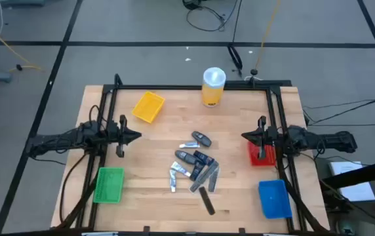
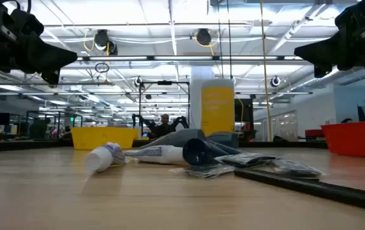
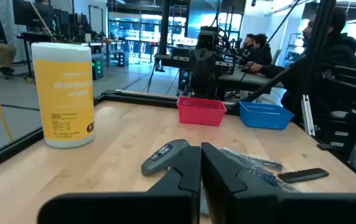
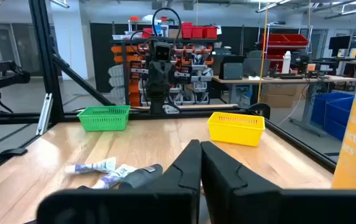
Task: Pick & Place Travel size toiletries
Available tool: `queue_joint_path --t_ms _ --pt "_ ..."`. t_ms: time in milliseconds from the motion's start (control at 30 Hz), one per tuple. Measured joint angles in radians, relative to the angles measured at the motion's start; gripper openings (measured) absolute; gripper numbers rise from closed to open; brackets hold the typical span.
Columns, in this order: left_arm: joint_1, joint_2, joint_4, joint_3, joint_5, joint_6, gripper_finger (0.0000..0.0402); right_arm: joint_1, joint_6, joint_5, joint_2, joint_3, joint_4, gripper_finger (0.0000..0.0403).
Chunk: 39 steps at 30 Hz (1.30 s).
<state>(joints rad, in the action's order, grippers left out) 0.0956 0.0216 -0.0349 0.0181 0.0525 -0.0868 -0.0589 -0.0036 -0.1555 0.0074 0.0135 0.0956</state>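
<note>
The travel size toiletries [image 1: 195, 168] lie in a loose pile on the wooden table's middle: silver-grey tubes, dark blue sachets and a black flat stick [image 1: 206, 201] at the near side. In the low view a white tube [image 2: 106, 155] lies in front of the pile. My left gripper [image 1: 138, 136] [image 3: 201, 152] hovers left of the pile, shut and pointing right. My right gripper [image 1: 243, 136] [image 4: 200, 149] hovers right of the pile, over the red bin's edge, shut and pointing left. Both are raised above the table and hold nothing.
A tall yellow canister with a white lid [image 1: 214, 86] stands at the far edge. The yellow bin [image 1: 148, 106] sits far left, the green bin [image 1: 109, 185] near left, the red bin [image 1: 261, 155] right and the blue bin [image 1: 274, 198] near right. People sit beyond the table.
</note>
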Motion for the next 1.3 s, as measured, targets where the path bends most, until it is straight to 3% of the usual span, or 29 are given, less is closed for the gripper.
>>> queue_joint_path --t_ms 667,833,1067,1300 --pt "0.0 0.0 -0.003 0.0 0.001 -0.024 0.0014 0.0 0.012 0.0 0.0 0.0 -0.003 0.0" --pt "0.0 0.03 -0.099 0.0 0.002 -0.025 0.0012 0.0 0.027 0.0 0.002 0.0 0.011 0.0" --pt "0.0 0.216 -0.247 0.013 -0.026 -0.015 0.0001 -0.017 0.045 0.0 0.085 0.0 0.081 0.0" --pt "-0.028 0.504 -0.246 0.168 -0.087 -0.011 0.0001 -0.044 0.01 -0.006 0.26 0.0 0.221 0.0"
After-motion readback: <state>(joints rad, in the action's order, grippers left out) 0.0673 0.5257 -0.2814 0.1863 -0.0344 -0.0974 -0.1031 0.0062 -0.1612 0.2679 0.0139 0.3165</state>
